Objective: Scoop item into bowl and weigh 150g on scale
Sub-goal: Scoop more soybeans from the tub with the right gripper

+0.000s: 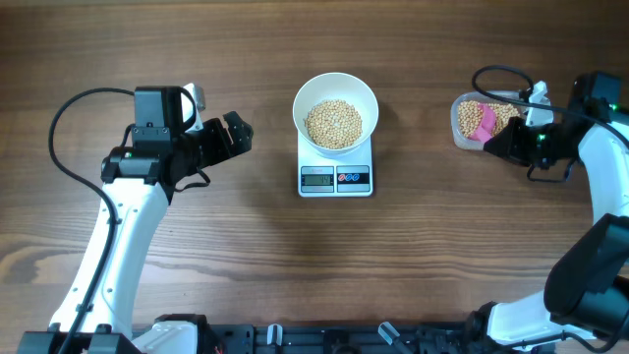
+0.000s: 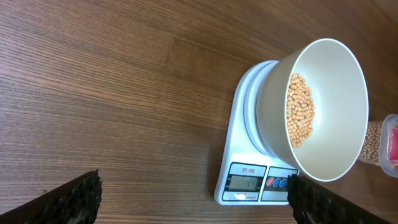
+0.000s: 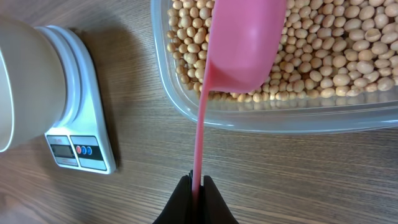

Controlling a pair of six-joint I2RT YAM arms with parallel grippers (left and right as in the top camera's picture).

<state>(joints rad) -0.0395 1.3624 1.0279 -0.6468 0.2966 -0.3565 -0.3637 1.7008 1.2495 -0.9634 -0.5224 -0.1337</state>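
Observation:
The white bowl (image 1: 336, 110) stands on the white scale (image 1: 335, 178) at the table's middle, with pale tan beans (image 1: 333, 124) in it. In the left wrist view the bowl (image 2: 323, 109) holds beans (image 2: 300, 109) and the scale (image 2: 249, 162) shows a lit display. My left gripper (image 1: 236, 136) hovers open, left of the scale, with nothing between its fingers. My right gripper (image 3: 197, 185) is shut on the handle of the pink scoop (image 3: 244, 43), whose cup hangs over the beans (image 3: 323, 56) in the clear tub (image 3: 273, 118). From above, the scoop (image 1: 483, 122) sits in the tub (image 1: 460, 118).
The right arm's black cable (image 1: 501, 74) loops behind the tub. The left arm's body (image 1: 138, 197) stretches along the table's left side. Bare wooden table (image 1: 334, 265) lies in front of the scale.

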